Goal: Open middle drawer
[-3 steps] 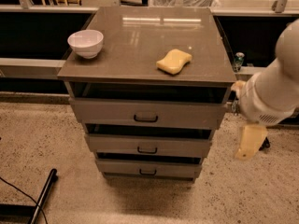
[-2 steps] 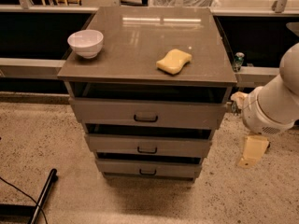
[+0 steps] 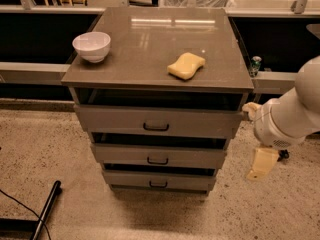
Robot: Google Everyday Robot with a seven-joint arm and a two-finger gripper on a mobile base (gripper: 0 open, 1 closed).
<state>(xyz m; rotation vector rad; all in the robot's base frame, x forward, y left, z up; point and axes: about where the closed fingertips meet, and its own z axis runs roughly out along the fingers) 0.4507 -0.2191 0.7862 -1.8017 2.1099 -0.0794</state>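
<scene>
Reaching in from the right edge, the robot's thick white arm (image 3: pixel 292 116) bends beside the grey three-drawer cabinet (image 3: pixel 150 49). Its cream-coloured gripper (image 3: pixel 261 165) hangs below the arm, pointing at the floor, clear of the cabinet; it is spread wide open. The wide, shallow grey middle drawer (image 3: pixel 200 156), with a small dark handle (image 3: pixel 158 160), sits between the taller top front (image 3: pixel 200 124) and the shortest bottom front (image 3: pixel 190 181).
</scene>
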